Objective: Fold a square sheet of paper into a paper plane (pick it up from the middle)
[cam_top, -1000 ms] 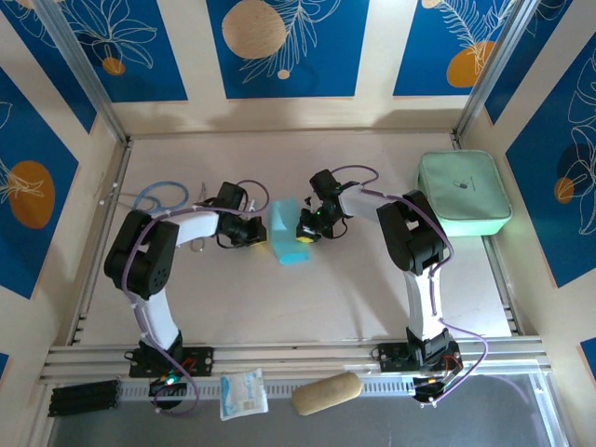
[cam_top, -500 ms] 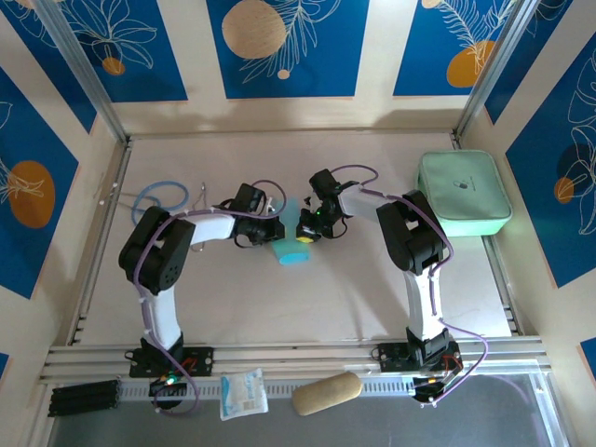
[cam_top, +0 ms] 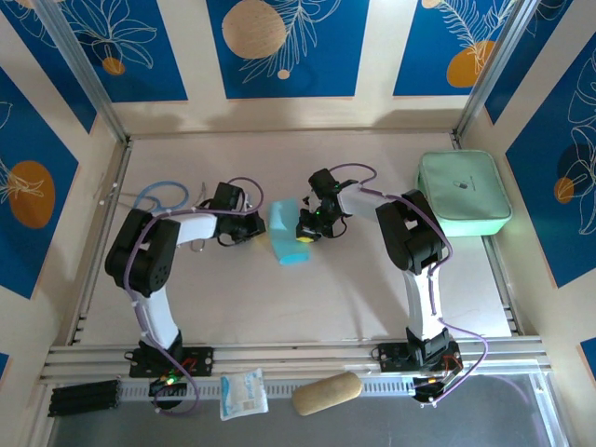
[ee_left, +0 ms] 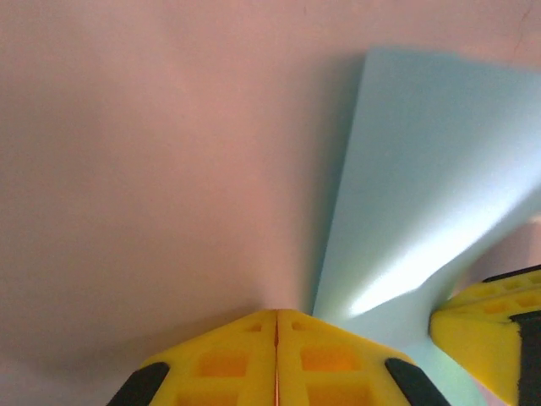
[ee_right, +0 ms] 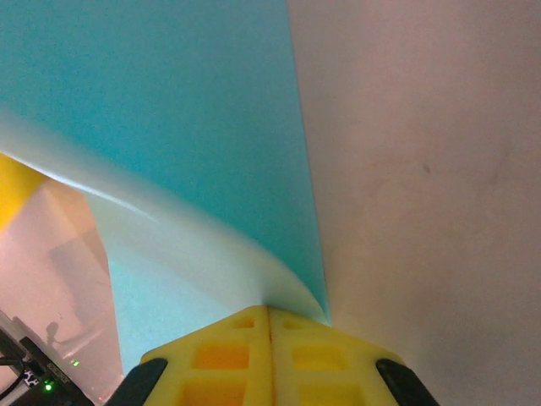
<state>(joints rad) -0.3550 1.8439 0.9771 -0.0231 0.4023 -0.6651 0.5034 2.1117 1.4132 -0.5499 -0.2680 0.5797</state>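
The square sheet of paper (cam_top: 285, 223) is light blue and lies partly folded at the table's middle, with one flap bowed upward (ee_right: 169, 110). My right gripper (cam_top: 304, 233) sits over its right part. In the right wrist view its yellow jaws (ee_right: 269, 308) are shut, and the curled edge of the sheet runs into their tip. My left gripper (cam_top: 261, 229) is just left of the sheet. Its jaws (ee_left: 276, 311) are shut with nothing between them, low over the bare table beside the sheet's left edge (ee_left: 406, 194). The right gripper's yellow finger (ee_left: 494, 326) shows across the sheet.
A mint-green zip case (cam_top: 464, 194) lies at the right wall. A blue cable loop (cam_top: 158, 196) lies at the back left. On the near rail sit a white snack packet (cam_top: 243, 393) and a tan oblong piece (cam_top: 326, 394). Walls close in three sides.
Half a second ago the left gripper reached right onto the sheet and squeezed it narrower. It has now drawn back to the left and the sheet has spread again. The right gripper has held still.
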